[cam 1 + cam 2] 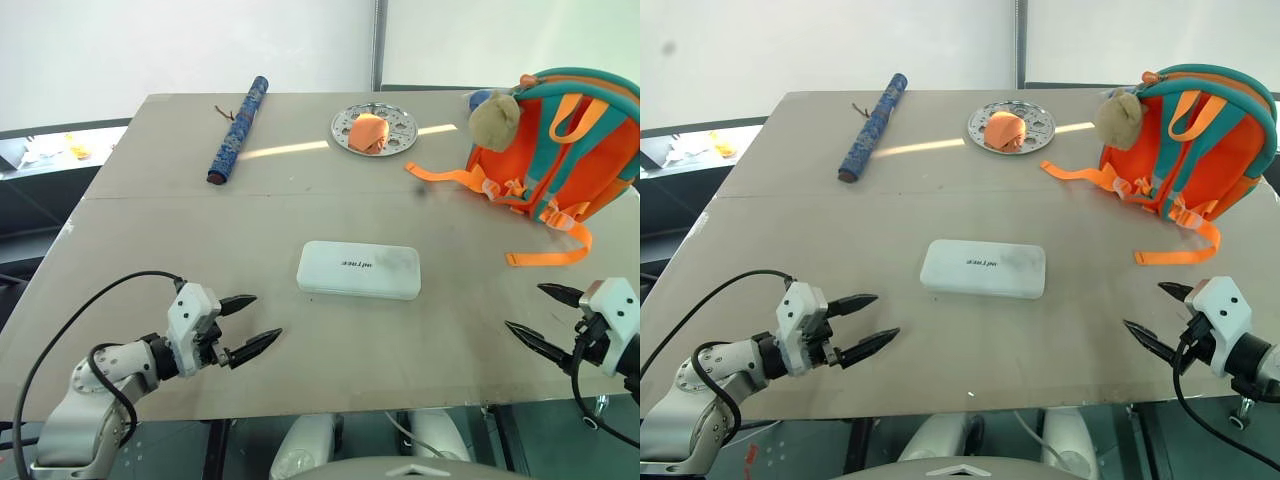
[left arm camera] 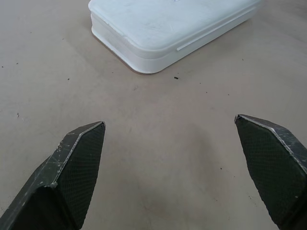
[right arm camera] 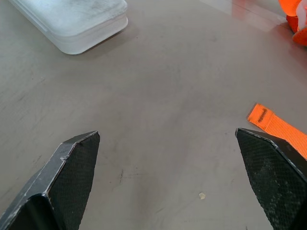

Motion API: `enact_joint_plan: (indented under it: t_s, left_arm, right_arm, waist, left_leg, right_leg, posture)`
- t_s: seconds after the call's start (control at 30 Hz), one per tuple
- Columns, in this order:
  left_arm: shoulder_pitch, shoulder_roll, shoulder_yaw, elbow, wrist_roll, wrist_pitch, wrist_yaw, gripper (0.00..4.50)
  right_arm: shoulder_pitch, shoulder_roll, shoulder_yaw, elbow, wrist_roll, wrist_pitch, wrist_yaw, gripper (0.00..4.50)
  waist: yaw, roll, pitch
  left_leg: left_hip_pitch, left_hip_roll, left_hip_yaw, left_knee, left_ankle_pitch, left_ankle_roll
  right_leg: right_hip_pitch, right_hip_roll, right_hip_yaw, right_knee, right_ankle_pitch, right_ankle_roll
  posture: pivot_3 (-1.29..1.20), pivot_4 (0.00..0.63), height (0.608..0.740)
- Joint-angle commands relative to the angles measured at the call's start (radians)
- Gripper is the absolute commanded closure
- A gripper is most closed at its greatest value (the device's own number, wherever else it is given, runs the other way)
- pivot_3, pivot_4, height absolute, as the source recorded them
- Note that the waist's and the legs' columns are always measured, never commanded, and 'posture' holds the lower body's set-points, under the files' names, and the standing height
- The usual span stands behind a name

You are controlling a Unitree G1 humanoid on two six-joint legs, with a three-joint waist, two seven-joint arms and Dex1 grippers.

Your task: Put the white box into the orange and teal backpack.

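Note:
The white box (image 1: 359, 270) lies flat in the middle of the table, small dark lettering on its face; its corner also appears in the left wrist view (image 2: 168, 26) and in the right wrist view (image 3: 72, 21). The orange and teal backpack (image 1: 565, 150) stands at the far right with a beige plush toy (image 1: 493, 120) on it and orange straps (image 1: 545, 255) trailing onto the table. My left gripper (image 1: 255, 323) hovers open near the front left, a short way from the box. My right gripper (image 1: 535, 315) hovers open at the front right, below the backpack's straps.
A rolled blue patterned item (image 1: 238, 128) lies at the back left. A metal plate (image 1: 395, 140) holding an orange object (image 1: 368, 131) sits at the back centre. The table's front edge (image 1: 300, 410) runs nearer to me than both grippers.

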Motion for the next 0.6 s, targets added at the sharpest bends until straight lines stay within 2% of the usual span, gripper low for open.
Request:
enact_joint_plan:
  t_s: [0.03,0.23,0.3,0.4,0.5,0.53,0.6]
  left_arm:
    - [-0.067,-0.002,0.002,-0.027,-0.017,0.004,0.023,0.07]
    - [-0.267,-0.069,-0.023,0.018,-0.035,0.070,0.123,0.07]
    - [-0.316,-0.099,0.002,0.031,-0.102,0.152,0.170,0.47]
    - [-0.380,-0.122,0.008,0.045,-0.124,0.257,0.261,1.53]
    - [-0.433,-0.145,0.010,0.043,-0.135,0.326,0.342,2.75]
    - [-0.450,-0.152,0.010,0.043,-0.132,0.347,0.371,3.37]
    - [-0.479,-0.158,0.009,0.053,-0.122,0.414,0.441,4.33]
  right_arm:
    - [-0.022,0.038,-0.002,-0.042,0.006,-0.022,-0.045,0.03]
    - [-0.099,0.108,0.077,-0.157,-0.080,0.028,-0.225,0.03]
    - [-0.148,0.127,0.098,-0.157,-0.066,0.106,-0.286,0.00]
    - [-0.236,0.188,0.121,-0.158,-0.064,0.203,-0.406,0.70]
    - [-0.306,0.239,0.164,-0.180,-0.068,0.299,-0.491,1.96]
    - [-0.329,0.251,0.190,-0.183,-0.082,0.321,-0.515,2.59]
    - [-0.363,0.263,0.239,-0.184,-0.103,0.370,-0.552,3.51]
  waist:
    - [0.000,0.000,0.000]
    - [0.001,0.000,0.000]
    - [-0.005,-0.001,0.000]
    - [-0.005,-0.001,0.000]
    - [-0.001,-0.001,0.000]
    - [0.000,-0.001,0.000]
    - [0.001,-0.001,0.000]
  left_leg:
    - [0.000,0.000,0.000,0.000,0.000,0.000]
    - [0.000,-0.001,-0.003,0.001,0.002,-0.004]
    - [0.000,-0.001,-0.003,0.000,0.002,-0.004]
    - [-0.003,-0.001,-0.003,0.000,0.002,-0.005]
    - [-0.005,-0.001,-0.003,0.000,0.003,-0.005]
    - [-0.005,-0.001,-0.004,0.000,0.003,-0.005]
    - [-0.005,-0.002,-0.004,0.000,0.003,-0.005]
  right_leg:
    - [0.000,0.000,0.000,0.000,0.000,0.000]
    - [0.001,0.000,-0.003,0.001,0.000,0.000]
    - [0.000,0.000,-0.002,0.001,0.000,0.000]
    - [-0.004,0.000,-0.001,0.001,0.001,0.000]
    - [-0.007,0.000,-0.001,0.001,0.001,0.000]
    - [-0.007,0.000,-0.001,0.002,0.001,0.000]
    - [-0.007,0.000,-0.001,0.002,0.001,0.000]
  posture:
    - [0.00,0.150,0.733]
    - [0.00,0.150,0.733]
    - [0.00,0.150,0.733]
    - [0.00,0.150,0.733]
    - [0.00,0.150,0.733]
    - [0.00,0.150,0.733]
    - [0.00,0.150,0.733]
